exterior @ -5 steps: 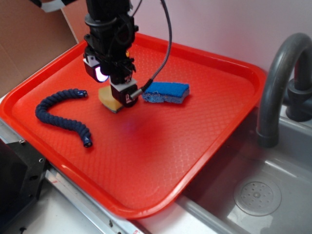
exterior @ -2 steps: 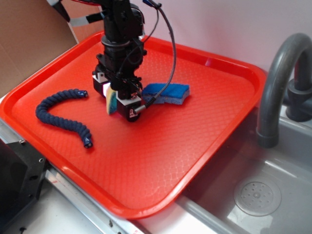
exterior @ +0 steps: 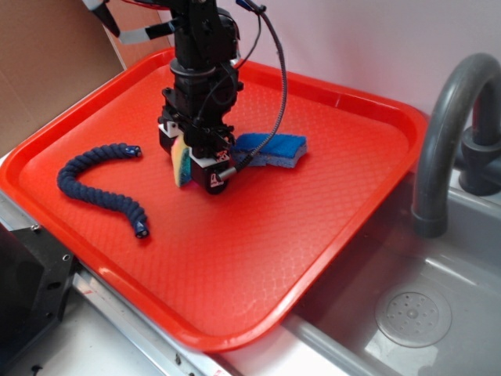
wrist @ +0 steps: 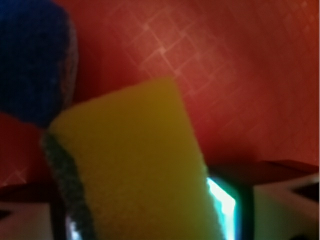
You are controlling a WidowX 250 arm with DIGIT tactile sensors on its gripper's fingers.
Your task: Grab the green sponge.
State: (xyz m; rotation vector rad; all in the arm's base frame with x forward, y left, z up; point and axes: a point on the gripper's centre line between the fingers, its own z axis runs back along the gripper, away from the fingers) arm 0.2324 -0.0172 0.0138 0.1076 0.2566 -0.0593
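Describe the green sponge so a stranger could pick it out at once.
On the red tray beside the sink, look under the black gripper near the tray's middle. The green sponge stands there on edge: yellow foam with a thin dark green face, unlike the all-blue sponge beside it.

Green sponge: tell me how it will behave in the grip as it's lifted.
The green sponge looks like soft foam, so it probably squashes between the gripper fingers. It sits tilted, so it may pivot. Likely light; the scouring layer should add friction.
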